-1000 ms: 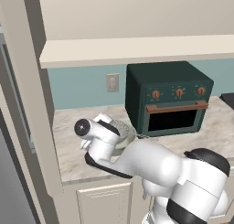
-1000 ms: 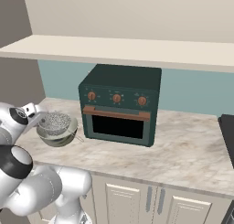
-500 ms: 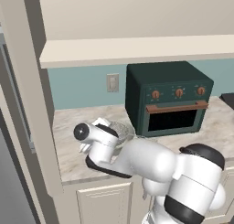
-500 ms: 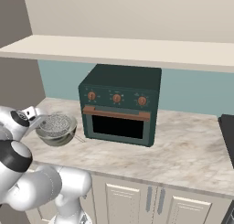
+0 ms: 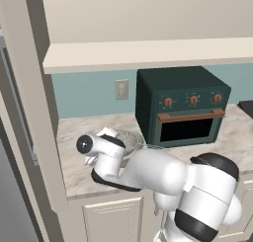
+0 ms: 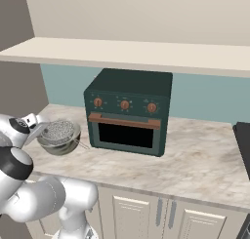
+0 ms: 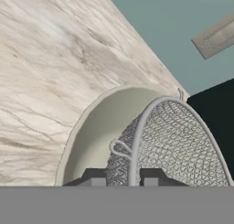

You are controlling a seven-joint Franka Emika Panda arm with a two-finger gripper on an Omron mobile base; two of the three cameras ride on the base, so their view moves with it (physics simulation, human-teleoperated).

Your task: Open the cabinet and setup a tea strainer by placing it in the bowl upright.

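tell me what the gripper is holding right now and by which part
The gripper is shut on the tea strainer, pinching the rim of its mesh basket, which sits inside the bowl.

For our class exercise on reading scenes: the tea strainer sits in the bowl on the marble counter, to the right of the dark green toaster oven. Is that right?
Not quite. The tea strainer does sit in the bowl on the marble counter, but the bowl stands to the left of the dark green toaster oven, not to its right. The right base view shows this plainly.
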